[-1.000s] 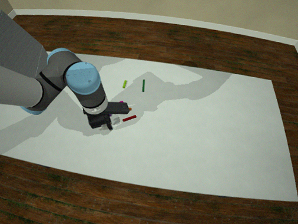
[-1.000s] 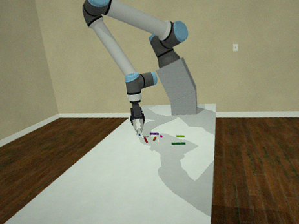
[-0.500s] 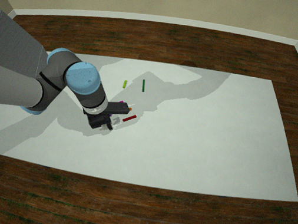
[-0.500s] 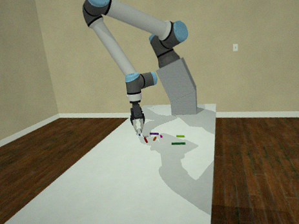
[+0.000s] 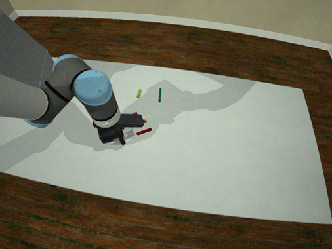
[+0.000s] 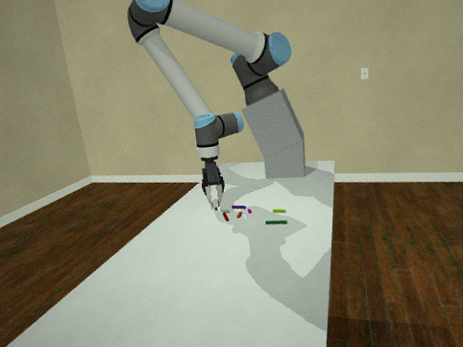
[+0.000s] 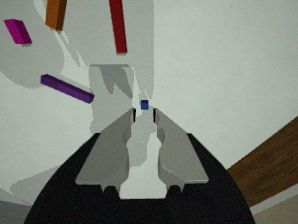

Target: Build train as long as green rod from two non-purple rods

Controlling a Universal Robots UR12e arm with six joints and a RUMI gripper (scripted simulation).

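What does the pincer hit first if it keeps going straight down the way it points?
Most likely the blue rod: in the wrist view it sits just past the pincer, centred on the narrow gap between the fingertips. Whether the pincer already grips it is unclear. Below it is the white mat.

You see a smooth, matt white mat laid over a dark brown wood-plank floor with visible grain and a faint sheen. On the mat, the small square-section rods look like plain matt plastic in flat colours: the short blue rod, and beyond it the red rod, the orange rod, the magenta rod and the purple rod. Nearest the blue rod, the two-jaw gripper shows flat, dull grey fingers with a metal look on a matt black body.
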